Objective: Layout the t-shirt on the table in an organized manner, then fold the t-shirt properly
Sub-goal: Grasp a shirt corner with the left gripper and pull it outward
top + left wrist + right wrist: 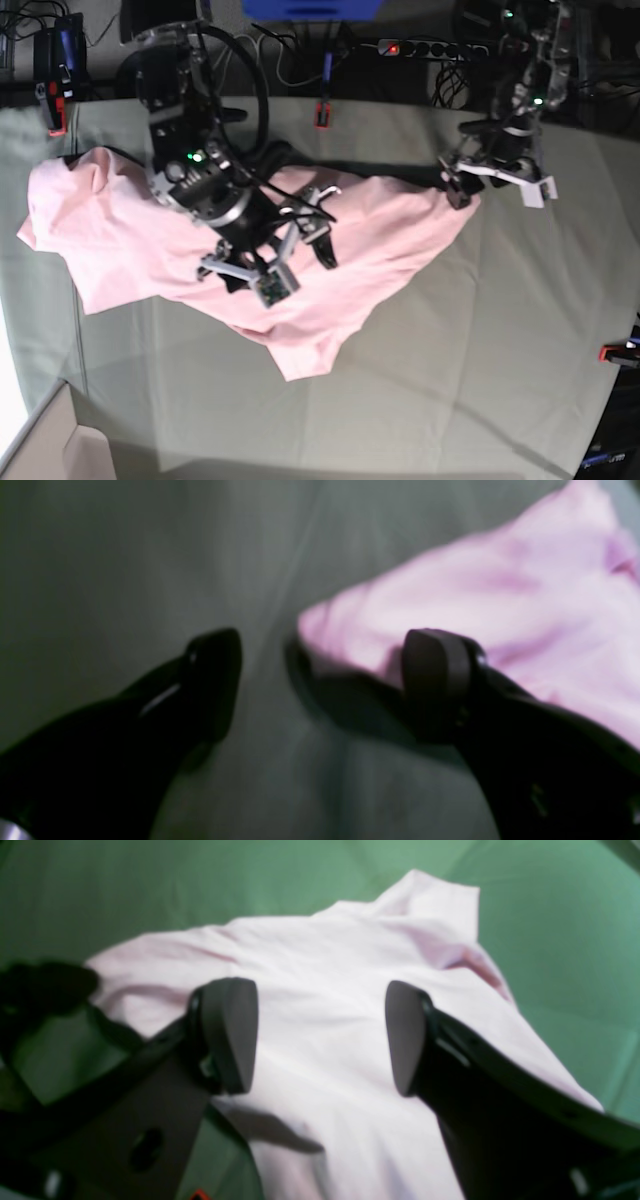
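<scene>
Still the layout step: the pink t-shirt (200, 260) lies spread but rumpled and skewed across the table (480, 350), no fold begun. Right gripper (320, 1037) hangs over the shirt's middle w/ jaws wide apart, nothing held; left gripper (320, 685) sits just beside a shirt corner, also wide open and empty. Next move probably needs each gripper to pinch an edge or corner and pull outward to flatten the cloth.

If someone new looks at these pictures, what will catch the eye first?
First the pink t-shirt, spread rumpled across the table toward the base view's left. Next the right gripper, jaws open just above the shirt's middle. The left gripper is open at the shirt's far corner.
</scene>
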Robot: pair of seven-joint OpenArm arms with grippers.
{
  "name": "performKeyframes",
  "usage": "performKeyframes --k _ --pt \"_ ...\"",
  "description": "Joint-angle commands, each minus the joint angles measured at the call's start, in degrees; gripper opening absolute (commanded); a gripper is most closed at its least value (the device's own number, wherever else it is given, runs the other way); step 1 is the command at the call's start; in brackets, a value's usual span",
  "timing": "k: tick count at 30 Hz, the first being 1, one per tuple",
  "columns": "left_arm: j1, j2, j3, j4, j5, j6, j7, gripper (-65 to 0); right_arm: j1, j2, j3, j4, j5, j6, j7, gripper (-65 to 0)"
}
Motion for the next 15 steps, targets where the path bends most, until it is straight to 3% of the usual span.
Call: performKeyframes --k 1,10,12,15 --pt "-1.55 -0.42 0.15 -0.62 -0.10 -0.61 -1.42 -16.0 0.05 0.11 0.49 1.35 0.87 0.40 1.48 -24.7" --pt "-6.92 -0.16 5.52 -4.40 -0.19 -0.70 -1.42 -19.3 -2.85 1.52 2.25 2.93 0.78 0.40 1.48 -24.8" --pt "-7.62 -0.16 5.43 -4.57 -0.54 -0.70 -1.42 -29.1 -3.91 3.10 3.39 3.28 0.69 0.40 1.48 -24.8" --pt "-9.82 -0.16 5.25 -4.75 -0.54 -0.70 -1.42 -54.2 -5.32 4.42 5.32 3.90 0.69 0.40 1.48 -24.7"
